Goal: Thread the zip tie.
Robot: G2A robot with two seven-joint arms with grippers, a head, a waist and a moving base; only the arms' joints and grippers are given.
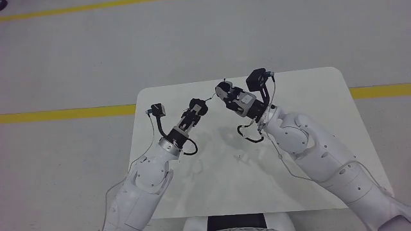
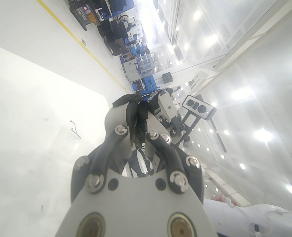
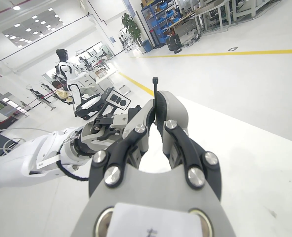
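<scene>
Left gripper: You are keeping the left gripper [image 1: 198,107] [image 2: 135,103] raised over the far half of the table [image 1: 308,83], toward 11 o'clock from the table's middle in the top view. Its black pads [image 2: 132,114] are pressing together, and the strap's thin end is meeting their tips.
Right gripper: You are holding the right gripper [image 1: 222,90] [image 3: 157,98] just beside the left one, at 2 o'clock from it. Its fingers are clamping the zip tie a little below the head.
Zip tie: The black zip tie [image 3: 155,85] [image 1: 212,98] is hanging in the air between the two grippers, off the table. Its head is sticking out past the right fingertips toward 12 o'clock, and its strap is running toward 8 o'clock to the left gripper.
Table: The white table with rounded corners is lying under both arms.
Scrap: A small dark scrap [image 2: 73,128] is lying on the tabletop, well apart from the grippers, at about 5 o'clock from them.
</scene>
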